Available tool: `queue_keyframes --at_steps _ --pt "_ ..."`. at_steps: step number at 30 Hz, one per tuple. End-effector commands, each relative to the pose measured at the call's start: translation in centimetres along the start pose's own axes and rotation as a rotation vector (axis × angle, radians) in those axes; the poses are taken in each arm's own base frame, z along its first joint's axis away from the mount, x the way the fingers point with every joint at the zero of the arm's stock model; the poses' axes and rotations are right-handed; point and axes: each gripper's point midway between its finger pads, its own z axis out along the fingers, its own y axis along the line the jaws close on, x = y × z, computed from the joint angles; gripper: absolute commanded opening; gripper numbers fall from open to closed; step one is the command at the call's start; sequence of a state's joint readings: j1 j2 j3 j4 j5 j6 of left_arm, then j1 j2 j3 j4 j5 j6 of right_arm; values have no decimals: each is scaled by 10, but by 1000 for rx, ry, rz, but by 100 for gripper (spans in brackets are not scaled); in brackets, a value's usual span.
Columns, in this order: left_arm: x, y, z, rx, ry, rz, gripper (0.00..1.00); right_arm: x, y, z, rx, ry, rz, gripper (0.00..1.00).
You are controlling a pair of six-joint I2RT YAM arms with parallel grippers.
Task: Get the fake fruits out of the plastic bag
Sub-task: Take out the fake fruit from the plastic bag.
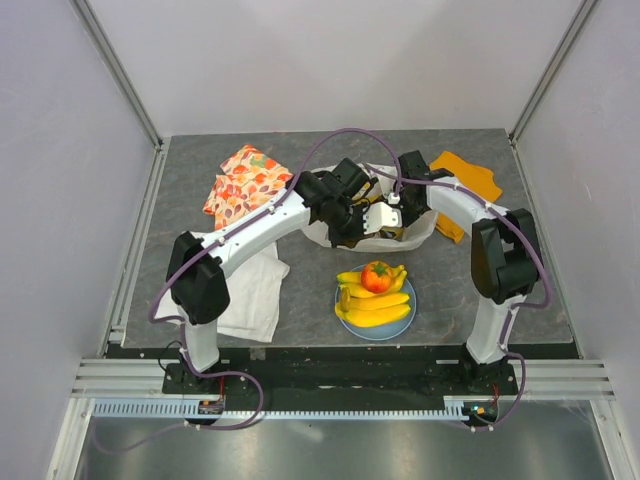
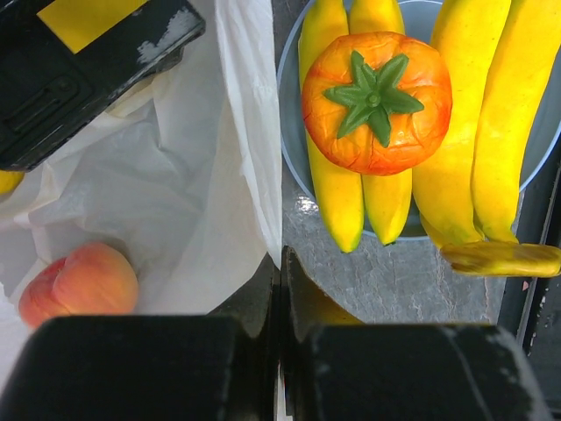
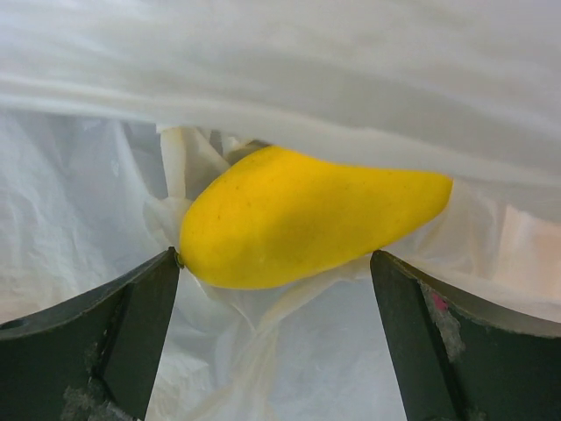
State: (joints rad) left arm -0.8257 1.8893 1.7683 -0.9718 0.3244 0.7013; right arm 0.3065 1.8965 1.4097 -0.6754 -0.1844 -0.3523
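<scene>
The bag (image 2: 175, 202) lies mid-table, mouth toward the plate (image 2: 291, 149), their rims just beside each other. Inside it sit a peach (image 2: 79, 285) and a yellow fruit (image 3: 307, 215). The left gripper (image 2: 280, 272), fingers pressed together, pinches the bag's rim. The right gripper (image 3: 276, 254) is inside the bag, fingers spread either side of the yellow fruit, one tip touching its end.

The plate holds bananas (image 2: 456, 158) with a round fruit (image 2: 377, 101) on top.

A white cloth (image 1: 255, 290) lies near the left edge, a floral cloth (image 1: 245, 185) behind it, an orange piece (image 1: 465, 175) far right.

The table (image 1: 310, 300) is grey slate, with bare room near the front. Pale walls enclose it.
</scene>
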Motion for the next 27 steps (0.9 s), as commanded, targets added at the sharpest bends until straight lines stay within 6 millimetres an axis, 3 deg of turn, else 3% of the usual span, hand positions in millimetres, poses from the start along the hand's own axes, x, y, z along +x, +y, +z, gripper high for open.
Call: queue_keyframes --at_steps 1,11,17,21,27 --pt "-13 1 -6 13 -47 -18 2 -17 5 2 -9 -15 78 98" --pt "-22 -5 -11 37 -83 -26 2 -46 1 12 -27 -37 322 98" --pt "-21 -7 -11 44 -80 -32 2 -43 -2 35 -27 5 403 98" --pt "-22 -6 -14 34 -81 -34 2 -39 -7 33 -2 20 366 82" --pt "-20 -8 -12 41 -77 -36 2 -35 2 8 -24 -7 328 57"
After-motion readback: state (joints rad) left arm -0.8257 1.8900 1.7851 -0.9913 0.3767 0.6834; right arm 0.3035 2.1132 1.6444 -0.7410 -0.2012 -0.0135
